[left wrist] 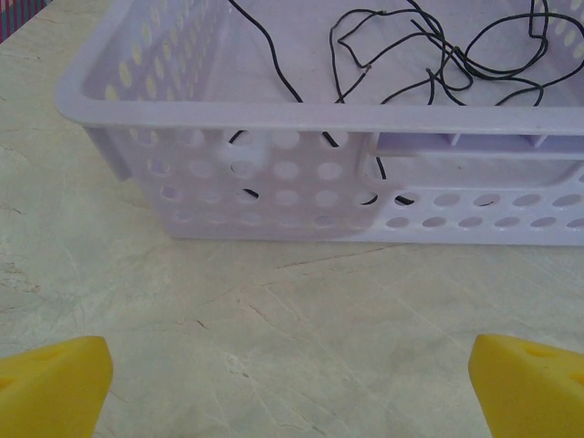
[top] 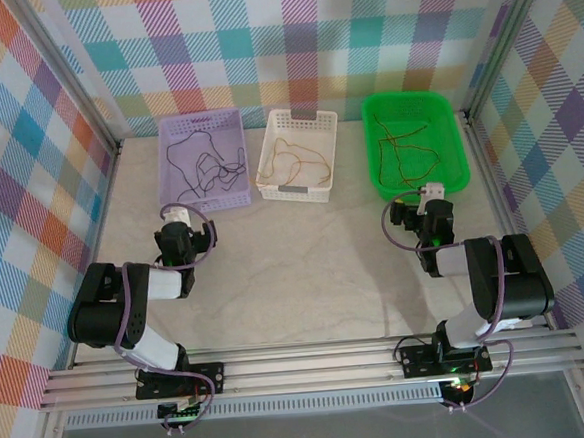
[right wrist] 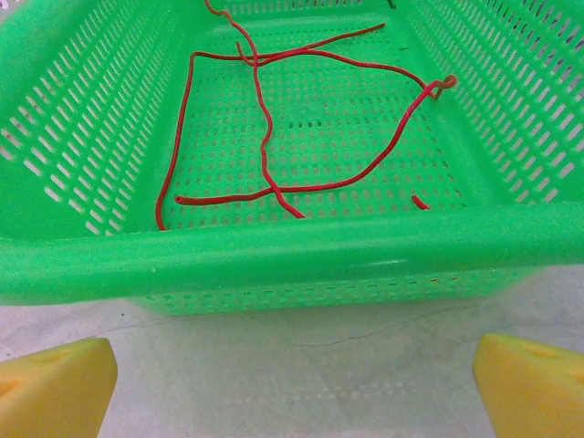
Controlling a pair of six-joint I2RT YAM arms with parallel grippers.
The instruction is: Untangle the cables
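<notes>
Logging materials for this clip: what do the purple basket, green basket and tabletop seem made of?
Purple basket: likely moulded plastic, smooth, slightly glossy; round punched holes. Green basket: likely plastic too, shinier; thin slotted walls. Tabletop: pale veined surface, stone or marble-print laminate; cannot tell which.

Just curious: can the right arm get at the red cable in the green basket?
Probably yes. The open right claw faces the green basket, whose top is uncovered; only its near rim stands before the red cable, so lifting over should do.
</notes>
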